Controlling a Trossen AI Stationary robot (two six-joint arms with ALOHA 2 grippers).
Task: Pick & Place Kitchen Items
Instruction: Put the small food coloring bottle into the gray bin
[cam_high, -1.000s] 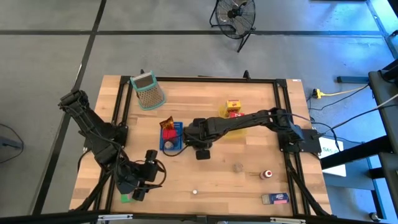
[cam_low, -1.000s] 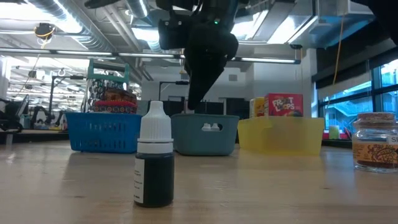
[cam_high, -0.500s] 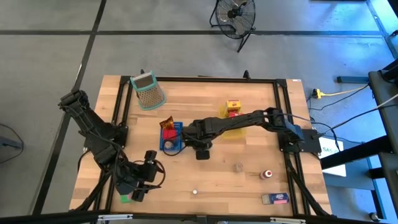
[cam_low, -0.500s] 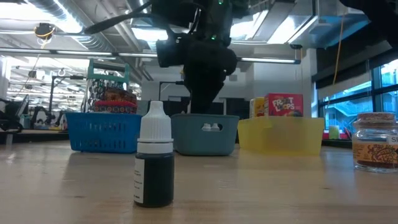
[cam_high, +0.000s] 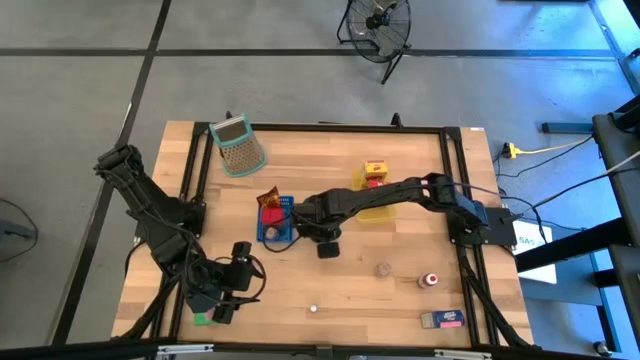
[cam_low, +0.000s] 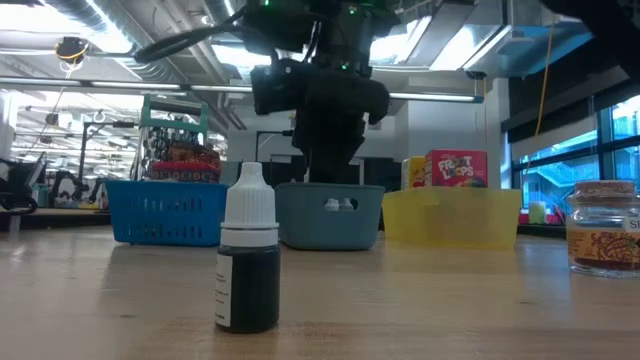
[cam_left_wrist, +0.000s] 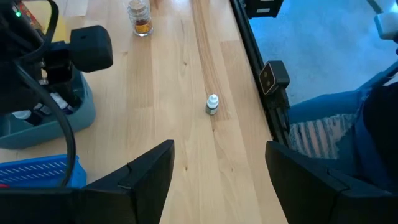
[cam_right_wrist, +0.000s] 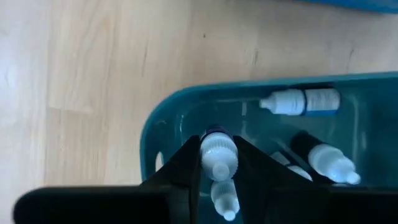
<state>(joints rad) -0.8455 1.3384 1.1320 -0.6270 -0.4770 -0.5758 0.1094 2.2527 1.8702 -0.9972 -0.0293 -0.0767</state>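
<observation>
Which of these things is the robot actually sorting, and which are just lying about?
Job:
small white-capped dropper bottle in the right claw
second dropper bottle, standing loose

Lying about:
glass spice jar
red cereal carton
green-rimmed box grater
black floor fan

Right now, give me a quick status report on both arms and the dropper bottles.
Right gripper shut on a dropper bottle, above the grey-blue tray. Left gripper open, idle near the front left. One loose bottle upright on the table. Nothing in the way.
</observation>
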